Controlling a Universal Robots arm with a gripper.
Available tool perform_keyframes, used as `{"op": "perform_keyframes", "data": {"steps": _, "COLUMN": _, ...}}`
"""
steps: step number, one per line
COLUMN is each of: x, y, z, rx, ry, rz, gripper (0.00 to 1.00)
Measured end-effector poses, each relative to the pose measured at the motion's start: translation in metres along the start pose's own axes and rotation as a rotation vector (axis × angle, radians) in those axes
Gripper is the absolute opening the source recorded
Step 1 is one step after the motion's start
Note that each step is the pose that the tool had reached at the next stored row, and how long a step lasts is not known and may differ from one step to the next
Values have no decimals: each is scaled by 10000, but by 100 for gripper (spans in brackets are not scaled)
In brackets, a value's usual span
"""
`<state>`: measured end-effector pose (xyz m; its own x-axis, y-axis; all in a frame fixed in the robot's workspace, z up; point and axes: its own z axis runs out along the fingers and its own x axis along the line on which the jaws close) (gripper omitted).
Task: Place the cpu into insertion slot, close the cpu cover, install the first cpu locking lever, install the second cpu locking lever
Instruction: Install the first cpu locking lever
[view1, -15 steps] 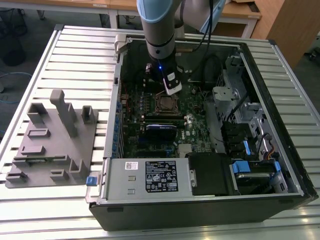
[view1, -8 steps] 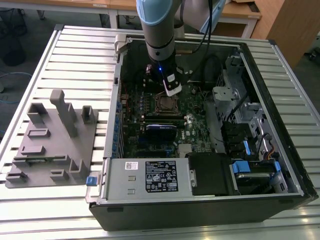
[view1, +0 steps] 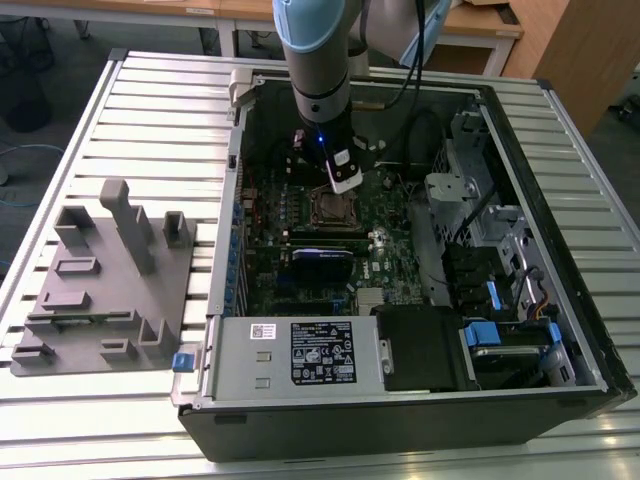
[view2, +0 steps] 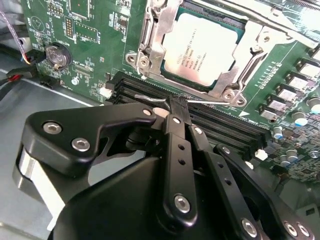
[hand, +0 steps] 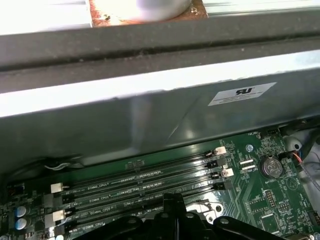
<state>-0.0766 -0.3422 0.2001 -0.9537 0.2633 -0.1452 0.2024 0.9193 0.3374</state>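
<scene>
Sat in the insertion slot: the cpu, cover down. At 6 o'clock of it, gripper pinched tight on a thin wire lever.

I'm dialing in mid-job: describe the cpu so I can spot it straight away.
Start at the open computer case on the slatted table, then the green circuit board on its floor. Just under the end effector sits the cpu: a flat pale-grey metal square, framed by the silver cpu cover, unlike the long black memory slots beside it.
</scene>
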Motion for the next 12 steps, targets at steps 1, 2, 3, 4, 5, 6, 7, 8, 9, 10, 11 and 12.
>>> {"op": "perform_keyframes", "data": {"steps": 1, "x": -1, "y": 1, "z": 3, "rx": 8, "ry": -14, "rz": 39, "gripper": 11}}
{"op": "perform_keyframes", "data": {"steps": 2, "x": -2, "y": 1, "z": 6, "rx": 16, "ry": -30, "rz": 82, "gripper": 11}}
{"op": "perform_keyframes", "data": {"steps": 3, "x": -2, "y": 2, "z": 10, "rx": 24, "ry": -47, "rz": 128, "gripper": 11}}
{"op": "perform_keyframes", "data": {"steps": 4, "x": -2, "y": 4, "z": 13, "rx": 35, "ry": -67, "rz": 181, "gripper": 11}}
{"op": "perform_keyframes", "data": {"steps": 5, "x": -1, "y": 7, "z": 16, "rx": 47, "ry": -86, "rz": 234, "gripper": 11}}
{"op": "perform_keyframes", "data": {"steps": 6, "x": 1, "y": 13, "z": 21, "rx": 54, "ry": -105, "rz": 284, "gripper": 11}}
{"op": "perform_keyframes", "data": {"steps": 7, "x": 4, "y": 19, "z": 25, "rx": 60, "ry": -123, "rz": 330, "gripper": 11}}
{"op": "perform_keyframes", "data": {"steps": 8, "x": 5, "y": 26, "z": 29, "rx": 67, "ry": -137, "rz": 370, "gripper": 11}}
{"op": "perform_keyframes", "data": {"steps": 9, "x": 7, "y": 32, "z": 32, "rx": 72, "ry": -147, "rz": 398, "gripper": 11}}
{"op": "perform_keyframes", "data": {"steps": 10, "x": 9, "y": 38, "z": 35, "rx": 74, "ry": -153, "rz": 414, "gripper": 11}}
{"op": "perform_keyframes", "data": {"steps": 11, "x": 9, "y": 42, "z": 37, "rx": 75, "ry": -156, "rz": 421, "gripper": 11}}
{"op": "perform_keyframes", "data": {"steps": 12, "x": 9, "y": 44, "z": 38, "rx": 74, "ry": -157, "rz": 425, "gripper": 11}}
